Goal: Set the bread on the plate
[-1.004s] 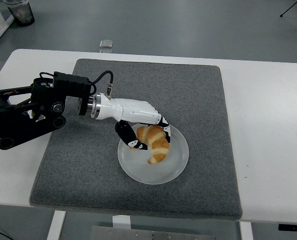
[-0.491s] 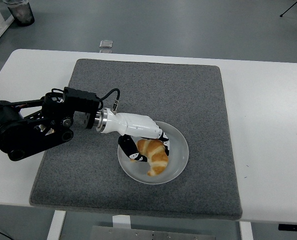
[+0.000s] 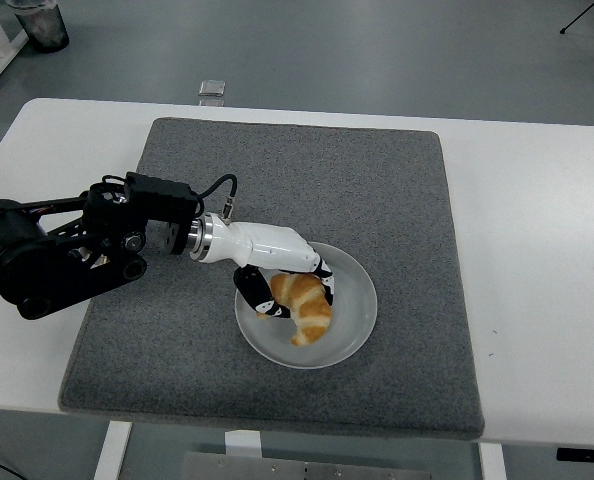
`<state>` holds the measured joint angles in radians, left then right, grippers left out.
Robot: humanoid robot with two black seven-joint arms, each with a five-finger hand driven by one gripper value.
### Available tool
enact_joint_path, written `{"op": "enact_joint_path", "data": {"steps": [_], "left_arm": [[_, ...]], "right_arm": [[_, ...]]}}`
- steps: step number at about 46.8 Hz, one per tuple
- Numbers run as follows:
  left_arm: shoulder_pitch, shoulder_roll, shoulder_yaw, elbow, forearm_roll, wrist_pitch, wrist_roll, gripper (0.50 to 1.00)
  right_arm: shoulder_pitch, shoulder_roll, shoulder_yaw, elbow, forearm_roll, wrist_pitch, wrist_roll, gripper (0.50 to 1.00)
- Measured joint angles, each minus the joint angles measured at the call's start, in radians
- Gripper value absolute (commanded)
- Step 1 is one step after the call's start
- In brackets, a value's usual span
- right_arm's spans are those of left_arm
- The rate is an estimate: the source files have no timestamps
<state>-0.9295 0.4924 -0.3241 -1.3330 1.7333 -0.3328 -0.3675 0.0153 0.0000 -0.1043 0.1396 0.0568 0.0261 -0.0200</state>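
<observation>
The left hand (image 3: 282,275) clasped the one croissant (image 3: 303,306) (fingers curled round it) over the single plate (image 3: 352,325) beneath it.

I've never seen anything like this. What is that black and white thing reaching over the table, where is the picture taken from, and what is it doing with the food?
It is a robot arm. The picture comes from a camera high on the robot, looking down over a white table. The black part entering from the left is the robot's left arm, and the white part at its end is a left hand with five fingers. The other arm is out of the picture.

On the table lies a grey mat, and on the mat a round pale plate. On the plate lies the bread, a golden croissant. The hand's dark fingers are curled around the croissant's upper end, so it is holding the bread while the bread sits over the plate. It has not let go yet.
</observation>
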Motion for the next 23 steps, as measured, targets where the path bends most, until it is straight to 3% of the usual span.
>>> {"op": "enact_joint_path", "data": {"steps": [16, 17, 19, 23], "left_arm": [[0.001, 0.000, -0.001, 0.006, 0.005, 0.001, -0.001, 0.510], [0.001, 0.000, -0.001, 0.007, 0.005, 0.001, -0.001, 0.593], [0.001, -0.001, -0.002, 0.008, 0.001, 0.001, -0.001, 0.687], [0.001, -0.002, -0.003, 0.012, -0.008, 0.001, -0.001, 0.775]], "right_arm": [[0.000, 0.000, 0.000, 0.000, 0.000, 0.000, 0.000, 0.952], [0.000, 0.000, 0.000, 0.000, 0.000, 0.000, 0.000, 0.952], [0.000, 0.000, 0.000, 0.000, 0.000, 0.000, 0.000, 0.952], [0.000, 0.000, 0.000, 0.000, 0.000, 0.000, 0.000, 0.952]]}}
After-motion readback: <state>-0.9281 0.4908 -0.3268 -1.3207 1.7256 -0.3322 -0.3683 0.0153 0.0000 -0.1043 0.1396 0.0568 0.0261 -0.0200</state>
